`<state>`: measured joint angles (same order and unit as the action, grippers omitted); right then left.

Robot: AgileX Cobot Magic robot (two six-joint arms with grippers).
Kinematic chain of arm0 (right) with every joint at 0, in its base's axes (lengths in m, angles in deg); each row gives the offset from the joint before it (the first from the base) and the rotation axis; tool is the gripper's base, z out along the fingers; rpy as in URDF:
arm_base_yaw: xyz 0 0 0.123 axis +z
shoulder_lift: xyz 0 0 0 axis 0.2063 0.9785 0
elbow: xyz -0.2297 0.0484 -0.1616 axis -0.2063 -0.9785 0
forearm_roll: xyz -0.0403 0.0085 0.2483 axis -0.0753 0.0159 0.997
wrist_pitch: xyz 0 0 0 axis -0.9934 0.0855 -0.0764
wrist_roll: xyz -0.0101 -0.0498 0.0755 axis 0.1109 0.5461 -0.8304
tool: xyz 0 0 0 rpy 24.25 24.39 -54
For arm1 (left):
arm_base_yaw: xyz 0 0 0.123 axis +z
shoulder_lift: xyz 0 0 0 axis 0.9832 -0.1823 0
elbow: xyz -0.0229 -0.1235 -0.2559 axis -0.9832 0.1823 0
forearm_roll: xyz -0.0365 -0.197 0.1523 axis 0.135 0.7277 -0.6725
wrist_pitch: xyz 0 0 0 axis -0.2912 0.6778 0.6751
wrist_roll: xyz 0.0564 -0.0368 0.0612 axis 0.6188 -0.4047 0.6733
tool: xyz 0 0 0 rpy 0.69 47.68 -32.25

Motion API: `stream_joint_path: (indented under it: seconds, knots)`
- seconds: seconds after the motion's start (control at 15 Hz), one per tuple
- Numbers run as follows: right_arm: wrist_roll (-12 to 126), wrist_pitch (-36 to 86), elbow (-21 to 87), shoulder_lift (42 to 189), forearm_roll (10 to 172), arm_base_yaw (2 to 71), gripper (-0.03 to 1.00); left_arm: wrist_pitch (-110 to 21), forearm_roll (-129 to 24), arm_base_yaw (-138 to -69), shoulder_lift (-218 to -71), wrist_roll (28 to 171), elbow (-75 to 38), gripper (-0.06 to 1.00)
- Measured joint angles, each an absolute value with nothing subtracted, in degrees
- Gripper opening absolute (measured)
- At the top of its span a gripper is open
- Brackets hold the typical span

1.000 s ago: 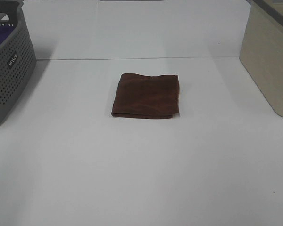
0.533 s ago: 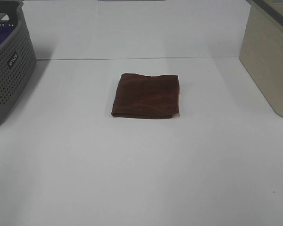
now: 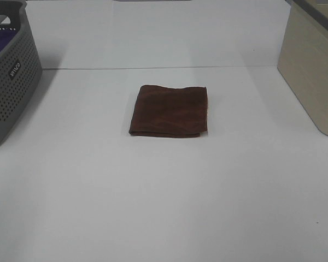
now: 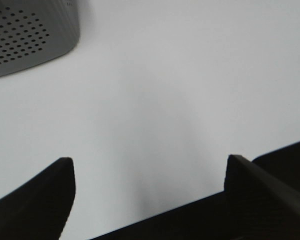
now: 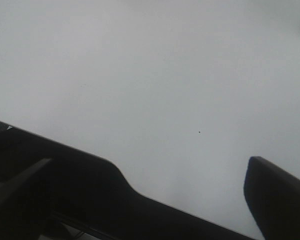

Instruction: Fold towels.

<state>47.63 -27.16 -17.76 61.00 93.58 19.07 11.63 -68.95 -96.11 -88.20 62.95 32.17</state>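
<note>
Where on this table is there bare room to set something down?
The whole near half of the table, in front of the folded towel, is bare. So are the strips between towel and grey basket, and between towel and beige bin. Only the far corners are crowded.

Dk reddish-brown towel (image 3: 169, 112); grey perforated basket (image 3: 11, 82); beige bin (image 3: 311, 65); white table (image 3: 164, 196)
</note>
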Motion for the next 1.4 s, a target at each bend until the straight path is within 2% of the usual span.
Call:
stream_joint_path:
  seconds: [0.2,0.33,0.4,0.67,1.4]
  knots:
    - [47.63,-27.16,-17.76,58.25,93.58,19.07,0.97,11.63,-68.95,-90.90,-81.56,62.95,32.17,0.76]
    - [47.63,-27.16,-17.76,51.95,93.58,19.07,0.97,11.58,-69.12,-81.33,-74.51,62.95,32.17,0.76]
    - [47.63,-27.22,-17.76,50.23,93.58,17.98,0.97,11.58,-69.18,-80.01,-73.08,62.95,32.17,0.76]
    - [47.63,-27.22,-17.76,44.50,93.58,11.39,0.97,11.58,-69.24,-79.84,-71.42,62.95,32.17,0.76]
    - [47.63,-27.27,-17.76,42.10,93.58,11.16,0.97,11.58,-69.12,-79.84,-71.36,62.95,32.17,0.76]
